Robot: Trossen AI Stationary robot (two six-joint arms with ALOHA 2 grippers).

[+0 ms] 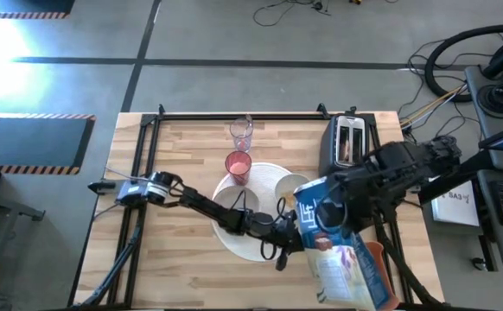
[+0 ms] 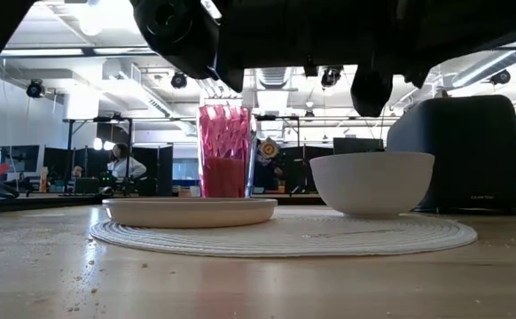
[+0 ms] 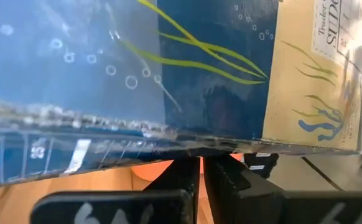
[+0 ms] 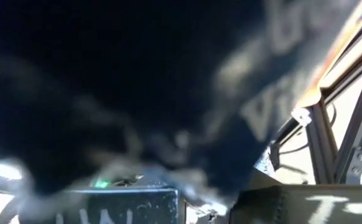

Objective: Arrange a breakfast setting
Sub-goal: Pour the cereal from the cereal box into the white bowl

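A blue and cream printed box [image 1: 342,255] hangs over the table's right near part, with my right gripper [image 1: 322,212] shut at its top end. My left gripper [image 3: 199,163] reaches level from the left and is shut, empty, just under the box's lower edge. On the large white round placemat [image 1: 234,239] rest a smaller pale plate [image 2: 190,211] and a small white bowl [image 2: 373,182]. The pink tumbler [image 1: 238,166] stands at the placemat's far rim, and the clear glass [image 1: 241,132] stands behind it. My left gripper has nothing between its two fingers. The fingers come level from the table's left. The box is lifted clear of the table. My right gripper holds the box near its top end [image 1: 314,197] from above, slanting down. The gripper itself hides the place of contact.
The black two-slot toaster [image 1: 348,142] stands at the far right, close behind my right arm. An orange-red tray [image 1: 378,259] shows under the box near the right edge. The table's near left part shows bare wood [image 1: 165,268].
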